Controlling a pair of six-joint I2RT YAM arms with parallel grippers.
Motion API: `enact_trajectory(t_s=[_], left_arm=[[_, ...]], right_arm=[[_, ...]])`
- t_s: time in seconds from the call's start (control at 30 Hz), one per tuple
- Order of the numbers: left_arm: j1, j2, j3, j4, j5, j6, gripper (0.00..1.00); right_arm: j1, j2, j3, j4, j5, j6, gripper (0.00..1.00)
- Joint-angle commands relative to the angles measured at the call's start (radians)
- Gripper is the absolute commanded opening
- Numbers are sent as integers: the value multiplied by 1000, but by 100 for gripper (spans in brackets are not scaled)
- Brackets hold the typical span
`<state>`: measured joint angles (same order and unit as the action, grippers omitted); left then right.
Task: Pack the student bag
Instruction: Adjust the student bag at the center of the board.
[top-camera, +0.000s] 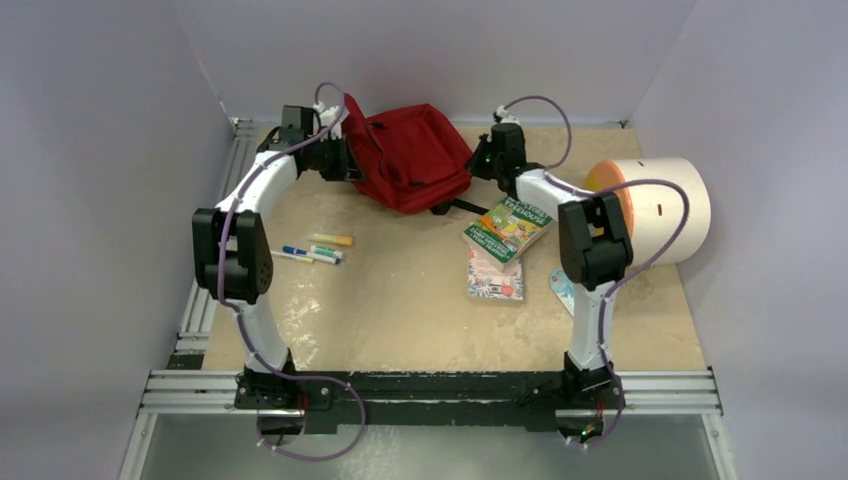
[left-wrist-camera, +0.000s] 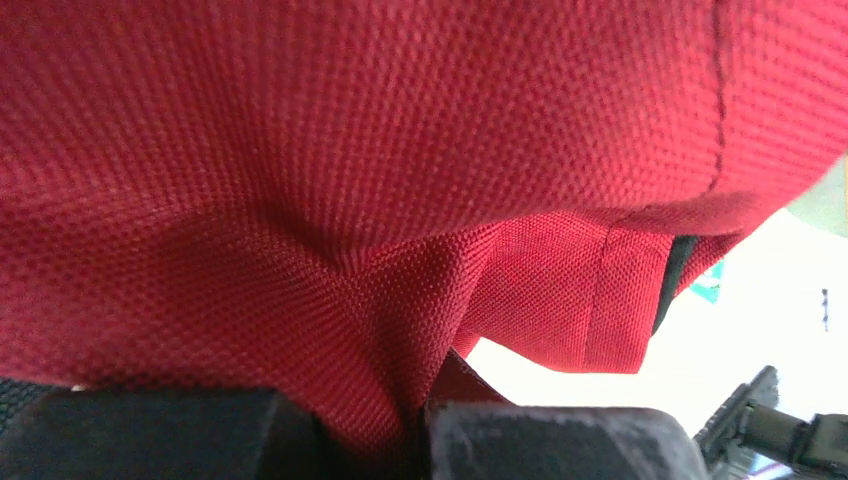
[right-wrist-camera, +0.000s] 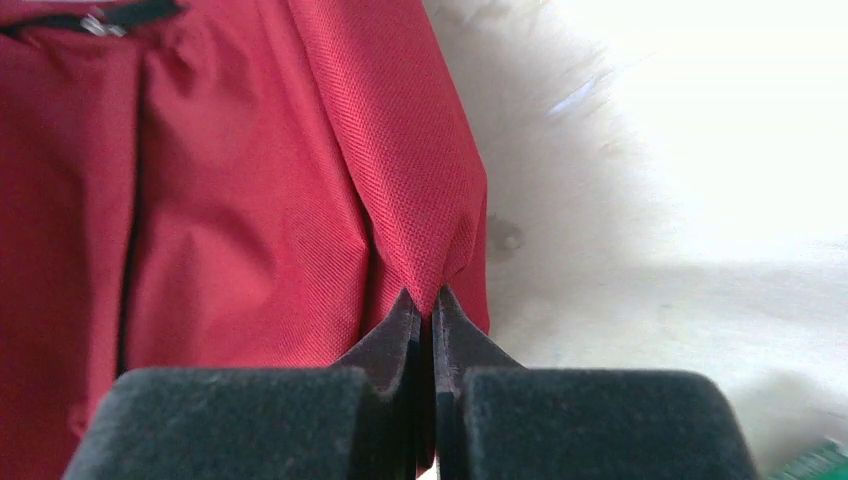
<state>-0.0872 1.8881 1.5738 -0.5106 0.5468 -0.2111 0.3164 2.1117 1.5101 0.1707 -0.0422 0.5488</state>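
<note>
From above: the soft dark-red fabric student bag (top-camera: 415, 165) lies at the far end of the sandy table (top-camera: 400, 310), spanned between my two sets of fingers. My left gripper (top-camera: 345, 158) is at one edge and my right gripper (top-camera: 483, 160) at the opposite one. Back from my left fingers, toward the bases, lie the slim coloured felt-tip markers (top-camera: 315, 248). Back from my right fingers sit the flat illustrated paper booklets (top-camera: 505, 232), with the cream cylinder with an orange face (top-camera: 655, 205) out to their far side. None of it is in the bag.

Left wrist view: red weave fills everything above my fingers, and a fold of it drops between the two dark pads, which are pressed together on it.

Right wrist view: my tips meet in a point, nipping a pleat at the bag's edge, with pale table just to their right.

So I read this as the opening step, with both sides gripped and nothing packed. Next, I'd say, the fingers need to open and let go of the bag, the left ones then closing again. I can't tell whether the zipper is undone, and a thin pinch like the right one could slip.
</note>
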Motion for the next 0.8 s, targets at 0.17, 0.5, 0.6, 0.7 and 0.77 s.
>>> enact_trajectory(t_s=[0.17, 0.5, 0.6, 0.7, 0.77], left_arm=[[0, 188, 54, 85, 150, -69, 0], [1, 257, 54, 70, 87, -74, 4], [6, 230, 34, 44, 25, -87, 21], [23, 169, -14, 30, -47, -109, 35], [41, 115, -55, 28, -87, -125, 40]], right_arm=[[-102, -194, -94, 35, 147, -34, 0], [-102, -321, -268, 39, 155, -49, 37], [-102, -351, -281, 34, 163, -65, 45], [-103, -365, -284, 25, 174, -79, 48], [-102, -375, -286, 21, 182, -80, 48]])
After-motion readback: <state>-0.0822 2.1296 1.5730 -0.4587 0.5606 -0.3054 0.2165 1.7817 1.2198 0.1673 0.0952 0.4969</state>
